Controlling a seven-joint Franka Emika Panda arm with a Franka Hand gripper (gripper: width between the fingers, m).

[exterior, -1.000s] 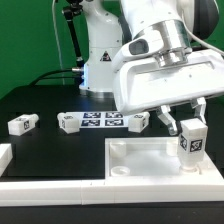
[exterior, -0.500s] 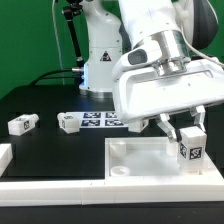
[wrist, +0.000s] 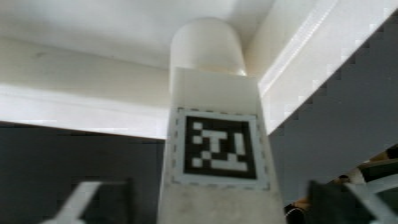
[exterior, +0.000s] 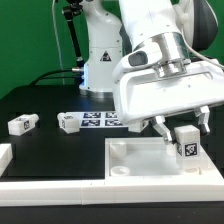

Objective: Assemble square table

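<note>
One leg block point(exterior: 186, 146) point(wrist: 217, 120), tag outward, stands upright between the opening fingers point(exterior: 165, 129) of the gripper point(exterior: 184, 133) on the right part of the square top point(exterior: 135, 165). Far left on the black table point(exterior: 40, 100) lie a loose leg block point(exterior: 22, 123) and a second loose leg block point(exterior: 68, 123), the latter just beside the marker board point(exterior: 100, 120).

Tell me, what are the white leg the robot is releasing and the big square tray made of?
The leg looks like smooth, matte white plastic: even colour, softly rounded end, with a black-white tag that seems printed paper. The square tray is probably the same hard white plastic; its raised rim looks moulded. Looks alone can't confirm.
</note>
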